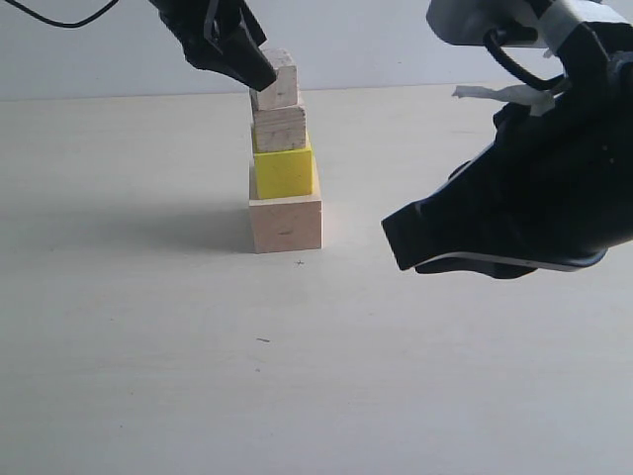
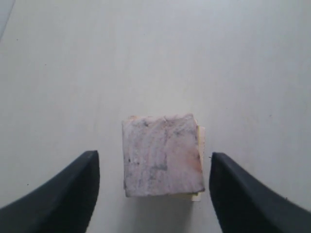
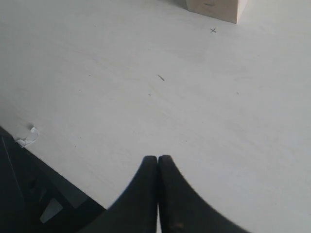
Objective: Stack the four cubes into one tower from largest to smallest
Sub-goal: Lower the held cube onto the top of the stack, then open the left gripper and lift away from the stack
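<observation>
Nearest my exterior camera, the right gripper (image 3: 158, 162) hangs above the table (image 1: 148, 346), jaws pressed together on nothing. Beyond it the tower (image 1: 284, 158) stands (pale cube (image 1: 286, 224), yellow cube (image 1: 284, 170), grained cube (image 1: 280, 129), smallest cube (image 1: 277, 79) on top). The left gripper (image 2: 153, 156) is spread wide either side of the smallest cube, clear of it.

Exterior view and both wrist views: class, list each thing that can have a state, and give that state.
Large pale cube, at the bottom.
Yellow cube, stacked on the pale cube.
Grained cube, stacked on the yellow cube.
Smallest cube, on top, slightly askew, not gripped.
Left hand, open, straddling the smallest cube.
Right hand, shut, empty.
</observation>
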Controlling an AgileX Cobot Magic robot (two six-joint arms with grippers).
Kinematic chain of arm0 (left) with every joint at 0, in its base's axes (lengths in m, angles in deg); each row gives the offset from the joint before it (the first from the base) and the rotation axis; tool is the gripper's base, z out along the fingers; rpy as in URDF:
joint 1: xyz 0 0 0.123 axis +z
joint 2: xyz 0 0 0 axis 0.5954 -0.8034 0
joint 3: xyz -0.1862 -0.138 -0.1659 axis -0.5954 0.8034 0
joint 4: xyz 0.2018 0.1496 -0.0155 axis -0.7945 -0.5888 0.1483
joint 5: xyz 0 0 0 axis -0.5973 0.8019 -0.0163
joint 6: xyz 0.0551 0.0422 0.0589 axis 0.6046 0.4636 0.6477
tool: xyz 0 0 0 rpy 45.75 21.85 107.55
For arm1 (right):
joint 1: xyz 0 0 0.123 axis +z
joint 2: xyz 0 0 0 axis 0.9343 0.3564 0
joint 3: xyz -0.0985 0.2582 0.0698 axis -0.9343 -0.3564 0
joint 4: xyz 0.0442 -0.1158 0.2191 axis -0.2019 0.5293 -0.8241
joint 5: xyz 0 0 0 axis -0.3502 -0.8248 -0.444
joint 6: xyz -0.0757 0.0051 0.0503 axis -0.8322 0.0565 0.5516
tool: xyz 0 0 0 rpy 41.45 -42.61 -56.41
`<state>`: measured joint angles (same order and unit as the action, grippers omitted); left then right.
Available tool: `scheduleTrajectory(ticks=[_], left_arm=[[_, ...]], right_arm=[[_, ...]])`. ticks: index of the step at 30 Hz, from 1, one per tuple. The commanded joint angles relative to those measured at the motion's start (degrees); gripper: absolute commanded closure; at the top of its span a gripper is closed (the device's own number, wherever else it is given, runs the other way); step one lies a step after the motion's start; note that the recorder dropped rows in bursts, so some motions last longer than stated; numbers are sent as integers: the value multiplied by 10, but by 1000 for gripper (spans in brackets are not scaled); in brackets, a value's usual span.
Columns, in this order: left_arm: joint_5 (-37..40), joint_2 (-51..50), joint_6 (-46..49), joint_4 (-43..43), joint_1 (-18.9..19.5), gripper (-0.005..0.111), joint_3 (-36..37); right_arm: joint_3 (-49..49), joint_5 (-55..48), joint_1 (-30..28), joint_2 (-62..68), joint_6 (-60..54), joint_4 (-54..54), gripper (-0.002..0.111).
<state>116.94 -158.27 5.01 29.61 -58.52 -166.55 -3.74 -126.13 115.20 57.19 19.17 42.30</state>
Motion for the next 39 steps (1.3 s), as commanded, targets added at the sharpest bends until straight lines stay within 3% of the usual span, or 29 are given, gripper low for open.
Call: scheduleTrajectory(ticks=[1, 39], left_arm=[[-12, 2, -1, -1, 1, 43, 1], [-6, 6, -2, -17, 1, 43, 1]], right_arm=[[-2, 8, 2, -3, -6, -1, 108], [-2, 8, 2, -3, -6, -1, 108]])
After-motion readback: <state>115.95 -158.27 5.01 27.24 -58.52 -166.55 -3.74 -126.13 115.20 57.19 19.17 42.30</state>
